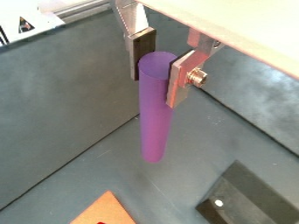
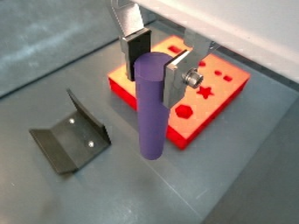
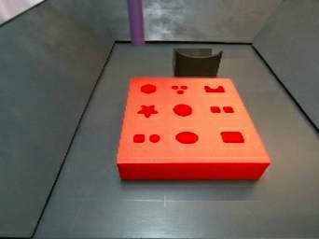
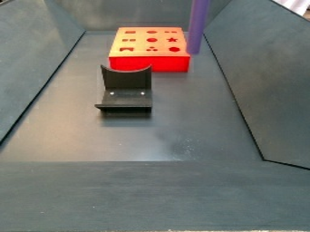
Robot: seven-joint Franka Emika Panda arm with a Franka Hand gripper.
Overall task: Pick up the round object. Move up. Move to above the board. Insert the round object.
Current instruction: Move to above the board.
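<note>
Currently your gripper (image 2: 156, 59) is clamped on the top end of the round object (image 2: 149, 105), which hangs upright between the fingers (image 1: 179, 77) clear of the grey floor (image 2: 233, 184). You see only the peg's lower length in both side views, at the frame's top edge (image 3: 136, 22) (image 4: 198, 23). Your board (image 3: 189, 124) lies flat mid-frame, with the fixture (image 4: 125, 88) nearby.

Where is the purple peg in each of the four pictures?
Wrist view: purple peg, centre, clamped in the end effector.
Wrist view: peg, centre, before the red board.
Side view: peg, top edge.
Side view: peg, top right.
Shared landmark: red board.
</note>
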